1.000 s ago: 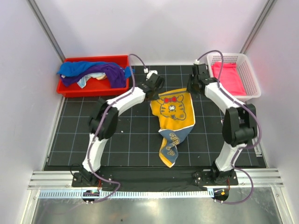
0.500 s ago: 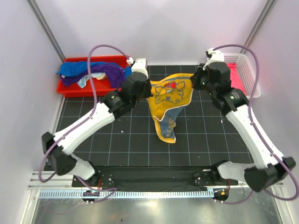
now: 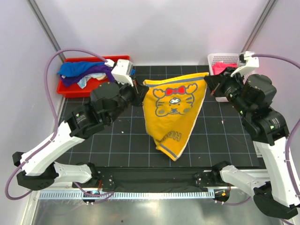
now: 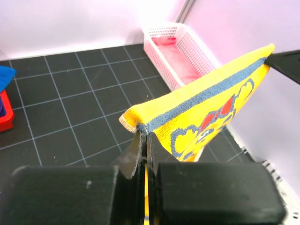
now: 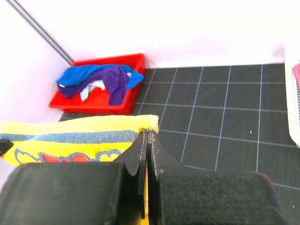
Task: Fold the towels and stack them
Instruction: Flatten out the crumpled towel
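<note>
A yellow-orange towel [image 3: 174, 112] with a cartoon cat face and blue border hangs stretched in the air between both arms, its lower corner drooping toward the mat. My left gripper [image 3: 142, 87] is shut on its left top corner, and the same corner of the towel [image 4: 187, 108] shows pinched in my left gripper [image 4: 146, 136] in the left wrist view. My right gripper [image 3: 207, 82] is shut on the right top corner; the towel [image 5: 75, 136] runs leftward from my right gripper [image 5: 147, 133]. Blue and purple towels [image 3: 84, 71] lie piled at the far left. A hot pink towel [image 3: 220, 68] lies at the far right.
A red plastic bin [image 3: 71, 88] at the back left holds the blue and purple pile. A white mesh basket [image 3: 220, 57] at the back right holds the pink cloth. The black gridded mat [image 3: 117, 140] lies beneath, bounded by pale walls.
Both arms have risen and spread apart, lifting the yellow towel off the mat and pulling its top edge taut, so the cat face now hangs open toward the camera.
</note>
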Controlling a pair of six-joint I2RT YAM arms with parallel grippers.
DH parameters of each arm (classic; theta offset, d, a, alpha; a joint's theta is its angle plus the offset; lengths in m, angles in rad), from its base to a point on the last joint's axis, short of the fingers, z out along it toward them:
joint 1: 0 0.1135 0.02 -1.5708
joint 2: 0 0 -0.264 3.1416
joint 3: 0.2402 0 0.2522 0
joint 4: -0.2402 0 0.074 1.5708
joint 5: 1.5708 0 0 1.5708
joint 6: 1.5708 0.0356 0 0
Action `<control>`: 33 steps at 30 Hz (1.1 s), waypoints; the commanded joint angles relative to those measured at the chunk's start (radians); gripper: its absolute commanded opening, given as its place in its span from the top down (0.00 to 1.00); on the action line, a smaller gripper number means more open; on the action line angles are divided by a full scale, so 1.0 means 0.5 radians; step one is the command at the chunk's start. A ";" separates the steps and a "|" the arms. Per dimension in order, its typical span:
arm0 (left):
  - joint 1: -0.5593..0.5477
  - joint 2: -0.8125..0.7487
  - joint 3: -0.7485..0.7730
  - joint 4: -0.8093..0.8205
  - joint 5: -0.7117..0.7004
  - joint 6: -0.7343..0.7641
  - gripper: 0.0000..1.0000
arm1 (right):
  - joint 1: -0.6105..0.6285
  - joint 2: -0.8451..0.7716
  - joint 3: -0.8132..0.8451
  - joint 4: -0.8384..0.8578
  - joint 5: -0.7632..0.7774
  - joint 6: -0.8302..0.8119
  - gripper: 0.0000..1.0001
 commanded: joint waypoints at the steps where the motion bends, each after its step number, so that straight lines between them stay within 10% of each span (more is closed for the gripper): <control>1: -0.012 -0.005 0.130 -0.085 -0.038 0.014 1.00 | 0.008 -0.007 0.140 -0.068 -0.019 0.011 0.99; 7: 0.034 0.078 0.158 -0.132 -0.326 0.008 1.00 | 0.008 0.100 0.101 -0.050 0.030 0.014 0.99; 19: 0.865 0.872 0.201 0.451 0.360 -0.017 1.00 | -0.219 0.995 -0.111 0.683 0.101 -0.023 0.99; 33: 1.402 2.179 1.152 0.657 0.839 -0.133 1.00 | -0.388 2.358 0.723 1.236 -0.003 0.029 0.99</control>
